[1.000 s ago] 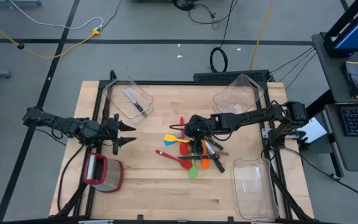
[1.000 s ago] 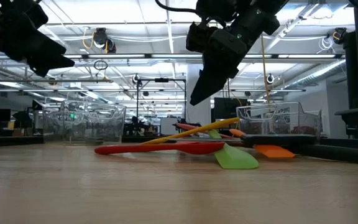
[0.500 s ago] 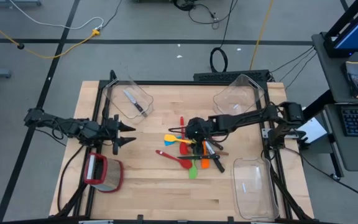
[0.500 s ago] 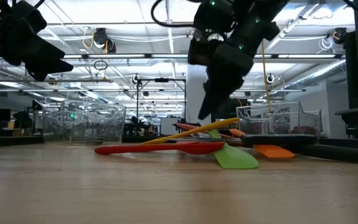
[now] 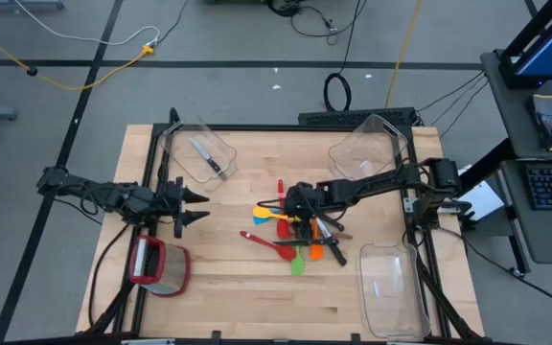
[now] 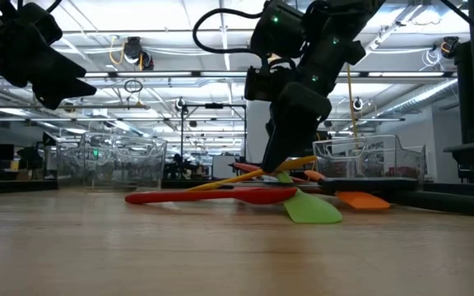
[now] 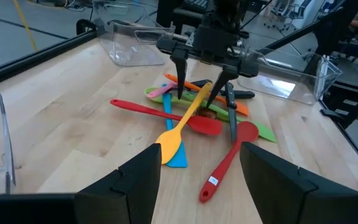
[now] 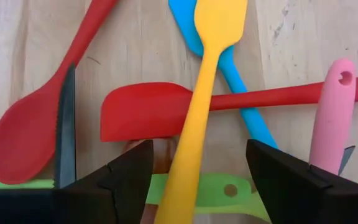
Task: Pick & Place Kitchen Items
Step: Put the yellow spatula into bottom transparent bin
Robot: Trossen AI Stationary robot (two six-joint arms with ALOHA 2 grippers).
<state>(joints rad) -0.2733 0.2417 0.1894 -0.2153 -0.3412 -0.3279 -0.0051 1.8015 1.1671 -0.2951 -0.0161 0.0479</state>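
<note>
Right hand (image 7: 197, 93) hangs open astride the slim yellow silicone spatula (image 8: 205, 93), near the table's (image 5: 228, 287) middle; light, slippery, so pinch its stiff handle mid-length. Left hand (image 5: 195, 207) waits open at 9 o'clock.

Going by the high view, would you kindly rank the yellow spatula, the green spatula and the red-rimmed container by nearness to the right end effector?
1. Yellow spatula: directly under the open right end effector.
2. Green spatula: at the pile's front edge.
3. Red-rimmed container: far across, on the left arm's side.

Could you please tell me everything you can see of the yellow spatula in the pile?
The yellow spatula is slim, smooth and rubbery-looking, with a flat rounded blade. It lies slanted on top of the pile, crossing the red spatula and the blue utensil. The open right gripper straddles its handle without gripping it.
</note>
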